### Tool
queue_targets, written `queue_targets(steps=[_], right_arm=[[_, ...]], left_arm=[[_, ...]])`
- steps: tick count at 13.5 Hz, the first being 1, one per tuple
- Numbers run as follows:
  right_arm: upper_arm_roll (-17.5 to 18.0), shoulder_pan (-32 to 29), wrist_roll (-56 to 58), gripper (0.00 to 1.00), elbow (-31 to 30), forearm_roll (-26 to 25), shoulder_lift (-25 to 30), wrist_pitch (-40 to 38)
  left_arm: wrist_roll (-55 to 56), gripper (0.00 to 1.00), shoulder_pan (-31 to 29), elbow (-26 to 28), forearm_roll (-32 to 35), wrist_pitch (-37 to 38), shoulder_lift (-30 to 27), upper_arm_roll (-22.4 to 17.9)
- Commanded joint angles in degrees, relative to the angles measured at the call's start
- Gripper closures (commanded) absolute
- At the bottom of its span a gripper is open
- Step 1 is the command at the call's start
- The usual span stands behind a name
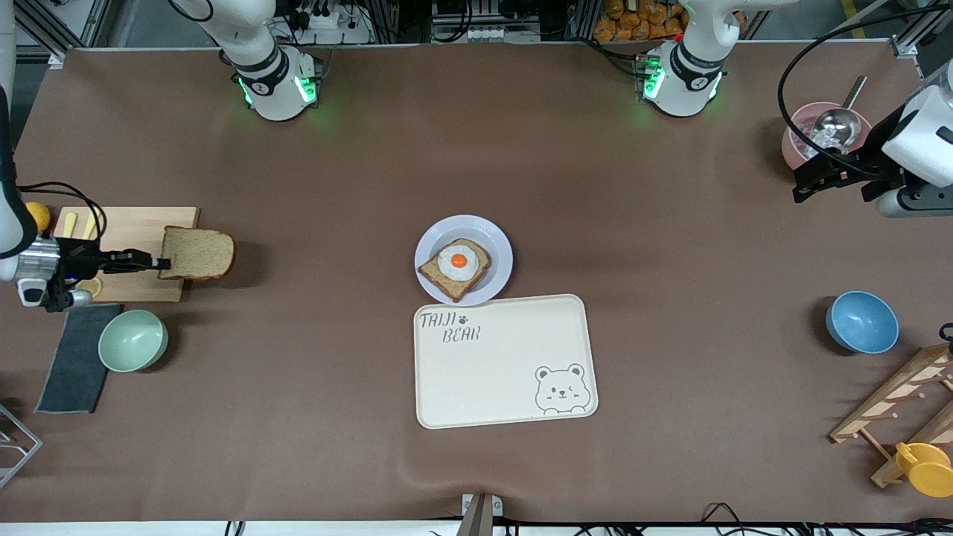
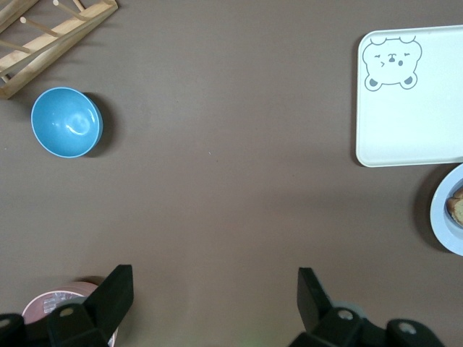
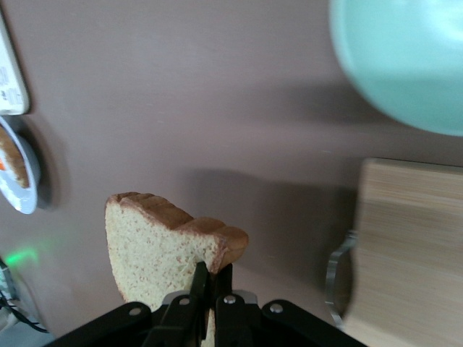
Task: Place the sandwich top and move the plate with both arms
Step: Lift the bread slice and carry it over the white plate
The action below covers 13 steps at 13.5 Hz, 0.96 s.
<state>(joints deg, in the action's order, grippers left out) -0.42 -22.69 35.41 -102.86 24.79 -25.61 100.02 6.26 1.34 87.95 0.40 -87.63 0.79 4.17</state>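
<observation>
The sandwich top (image 1: 197,253), a plain brown-crusted bread slice, hangs over the edge of a wooden board (image 1: 126,232) at the right arm's end of the table. My right gripper (image 1: 162,263) is shut on its crust; the right wrist view shows the fingers (image 3: 201,278) pinching the sandwich top (image 3: 155,246). The pale plate (image 1: 463,223) sits mid-table and carries a bread slice with a fried egg (image 1: 456,266). My left gripper (image 1: 800,186) hovers open and empty beside a pink bowl, far from the plate. In the left wrist view the left gripper (image 2: 213,278) shows bare table between its fingers, with the plate (image 2: 443,217) at the edge.
A cream bear tray (image 1: 505,361) lies touching the plate, nearer the front camera. A mint bowl (image 1: 132,340) and dark cloth (image 1: 74,357) lie by the board. At the left arm's end are a pink bowl with scoop (image 1: 815,134), blue bowl (image 1: 861,321), wooden rack (image 1: 901,402) and yellow cup (image 1: 927,469).
</observation>
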Motion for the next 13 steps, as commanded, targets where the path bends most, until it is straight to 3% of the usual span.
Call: queue_targets(steps=[1, 7, 13], right_arm=[[-0.5, 5.2, -6.6, 1.0, -3.9, 2.8, 4.8, -0.4], [-0.5, 17.6, -13.6, 1.0, -7.3, 14.8, 6.4, 2.0], [-0.5, 29.7, -19.3, 1.0, -12.7, 23.2, 7.8, 13.9]], left_arm=[[-0.6, 0.0, -0.7, -1.2, 0.0, 0.0, -0.1, -0.2], [-0.5, 0.0, -0.6, -1.3, 0.0, 0.0, 0.0, -0.2], [-0.5, 0.0, -0.5, -1.2, -0.3, -0.2, 0.2, 0.0]])
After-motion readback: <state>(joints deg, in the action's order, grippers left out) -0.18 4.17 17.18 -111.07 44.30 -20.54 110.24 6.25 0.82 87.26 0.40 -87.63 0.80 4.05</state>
